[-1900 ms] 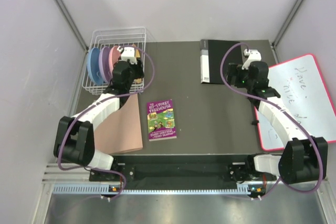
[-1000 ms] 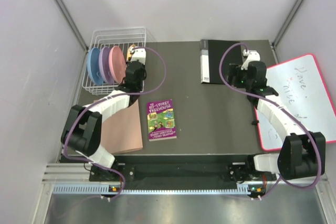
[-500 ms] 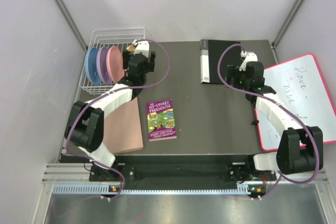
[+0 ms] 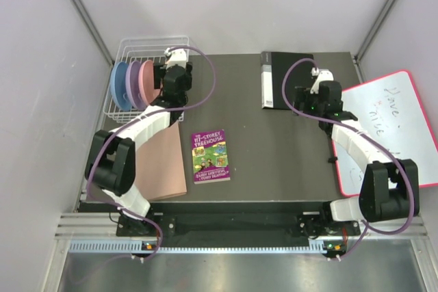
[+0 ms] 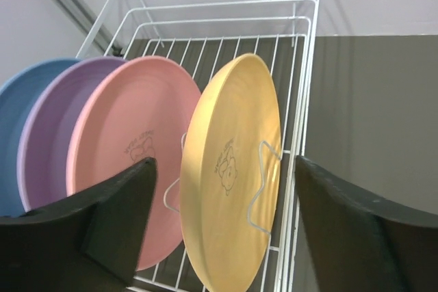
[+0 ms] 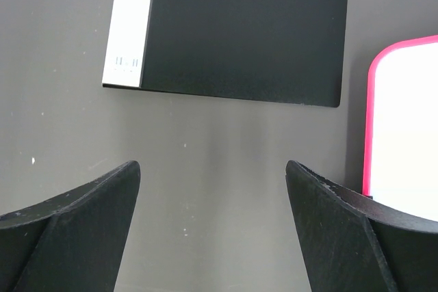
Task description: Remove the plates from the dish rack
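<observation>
Left gripper (image 5: 222,189), spread, faces the yellow plate (image 5: 233,128), 3 o'clock end of the dish rack (image 5: 306,46), to straddle it; right gripper (image 6: 212,166) spread, empty.

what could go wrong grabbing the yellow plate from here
The left gripper is open in front of the yellow plate, and the pink plate stands close behind it, so closing could bump the pink one. A wire loop of the rack crosses the yellow plate's face and might snag it on the way out.
</observation>
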